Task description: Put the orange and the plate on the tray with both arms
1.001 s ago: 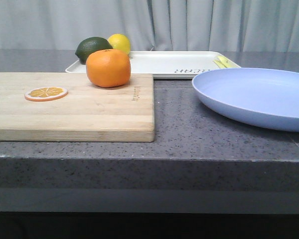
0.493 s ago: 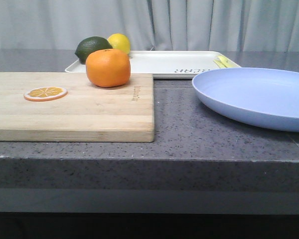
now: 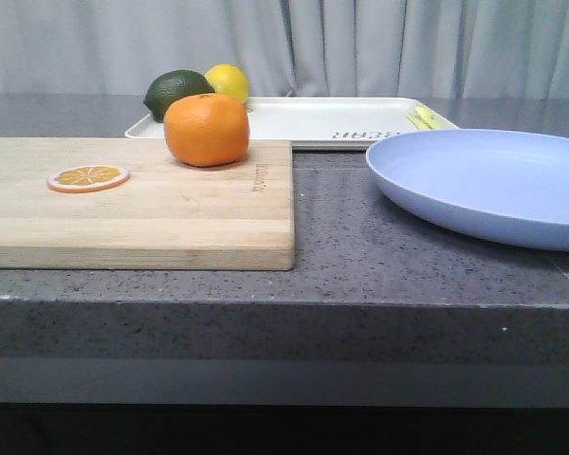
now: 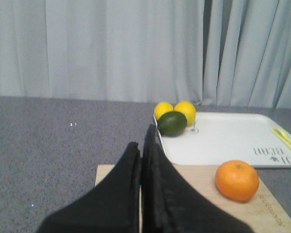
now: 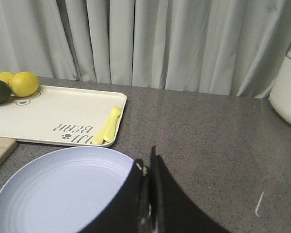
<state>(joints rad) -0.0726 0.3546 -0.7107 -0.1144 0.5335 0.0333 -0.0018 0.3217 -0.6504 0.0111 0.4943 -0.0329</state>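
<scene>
The orange [image 3: 206, 129] sits on the far right part of a wooden cutting board [image 3: 171, 204]; the left wrist view also shows the orange [image 4: 236, 180]. The pale lavender plate [image 3: 484, 185] lies flat on the counter at the right. Behind both lies the white tray [image 3: 322, 118]. Neither gripper shows in the front view. My left gripper [image 4: 143, 141] is shut and empty, above the board and apart from the orange. Over the right rim of the plate [image 5: 63, 189], my right gripper [image 5: 146, 162] is shut with nothing in it.
A dark green lime [image 3: 177, 92] and two yellow lemons [image 3: 227, 81] rest at the tray's left end. Yellow utensils [image 5: 109, 126] lie at its right end. An orange slice [image 3: 88, 177] lies on the board. A white appliance [image 5: 287, 87] stands at the far right.
</scene>
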